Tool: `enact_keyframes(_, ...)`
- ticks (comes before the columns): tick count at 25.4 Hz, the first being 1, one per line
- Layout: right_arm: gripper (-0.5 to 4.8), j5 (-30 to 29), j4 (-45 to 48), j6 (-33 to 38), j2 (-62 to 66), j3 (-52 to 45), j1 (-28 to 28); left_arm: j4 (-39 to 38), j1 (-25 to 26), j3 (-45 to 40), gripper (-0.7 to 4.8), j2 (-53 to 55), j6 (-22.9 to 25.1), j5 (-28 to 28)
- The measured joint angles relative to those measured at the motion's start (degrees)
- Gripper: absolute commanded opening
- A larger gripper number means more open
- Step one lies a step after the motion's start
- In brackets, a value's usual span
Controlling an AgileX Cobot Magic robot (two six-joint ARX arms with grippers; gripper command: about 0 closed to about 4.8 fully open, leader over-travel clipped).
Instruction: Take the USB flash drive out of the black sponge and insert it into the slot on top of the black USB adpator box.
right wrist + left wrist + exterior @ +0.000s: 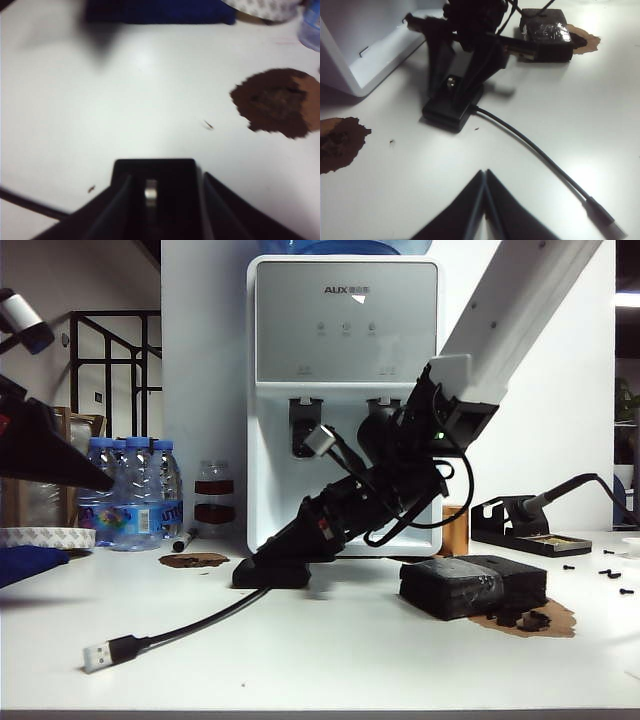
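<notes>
the right hand (165,200) is sitting low over the black usb adaptor box (454,102), its two fingers (112,207) standing apart on either side of the usb flash drive (151,192), which is standing upright in the slot on the box's top face; nothing is clamped between them, so the insertion step is looking finished or all but finished, though how deep the drive is seated is hard to tell. the left hand (485,210) is hovering well back over bare counter (330,670), its fingers pressed together and carrying nothing. the black sponge (472,587) is lying well apart from the box, toward the right of the outside view, no longer needed. the next move is probably asking the right hand to lift straight up off the box, keeping the fingers wide so neither one is snagging the drive or tipping the light box. room overhead is looking free; behind the box the water dispenser (345,390) is standing close, so backing away that way is tight. the cable (190,630) is trailing from the box toward the front edge of the counter, ending in its silver plug (97,656), and dragging the box would be pulling it along.
</notes>
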Motion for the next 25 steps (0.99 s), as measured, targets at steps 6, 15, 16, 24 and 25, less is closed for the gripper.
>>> enact_keyframes(6, 2.20, 2.71, -0.85, 2.21, -1.79, -0.28, -0.09, -0.07, -0.04, -0.22, -0.04, 0.02, 0.00, 0.63)
enact_keyframes(15, 1.91, 1.53, -1.44, 4.24, -10.67, -0.59, -0.15, 3.32, -0.04, -0.35, -0.04, 0.02, -5.29, 0.96)
enact_keyframes(16, 1.49, 1.53, -1.66, 4.44, -11.37, -0.59, -0.15, 5.42, -0.15, -0.37, -0.04, 0.04, -9.01, 0.96)
enact_keyframes(24, -0.03, 3.32, -2.38, 7.93, -17.75, -0.61, -0.15, 28.33, -0.39, -0.48, -0.04, 0.04, -39.54, -9.79)
enact_keyframes(25, -0.03, 4.68, -3.74, 8.52, -18.97, -0.61, -0.15, 34.07, -0.39, -0.48, -0.04, 0.02, -44.52, -15.10)
